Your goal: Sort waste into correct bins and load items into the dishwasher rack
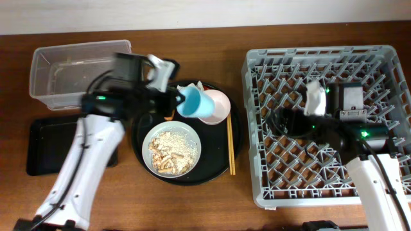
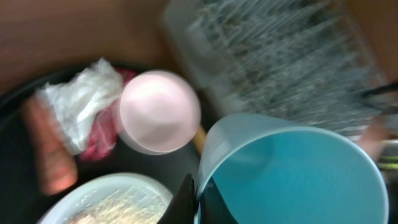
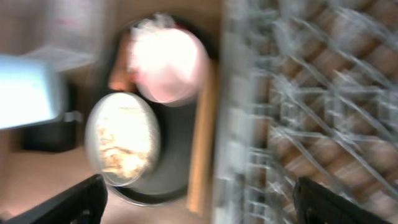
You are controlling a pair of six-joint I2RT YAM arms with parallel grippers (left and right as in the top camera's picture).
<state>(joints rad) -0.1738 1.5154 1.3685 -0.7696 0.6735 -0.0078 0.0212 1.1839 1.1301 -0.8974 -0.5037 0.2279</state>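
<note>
Now my left claw (image 1: 180, 100) grips the blue cup (image 1: 192, 102); my right claw (image 3: 200, 200) gapes wide above the rack (image 1: 385, 64).

place: robotics lab bench | seen: wooden table (image 1: 192, 208), dishwasher rack (image 1: 295, 173), robot arms (image 1: 90, 147)

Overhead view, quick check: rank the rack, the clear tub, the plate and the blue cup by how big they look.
1. rack, by far the largest
2. clear tub
3. plate
4. blue cup, held in the left pincer and perhaps nearer the camera, yet clearly the smallest
</note>
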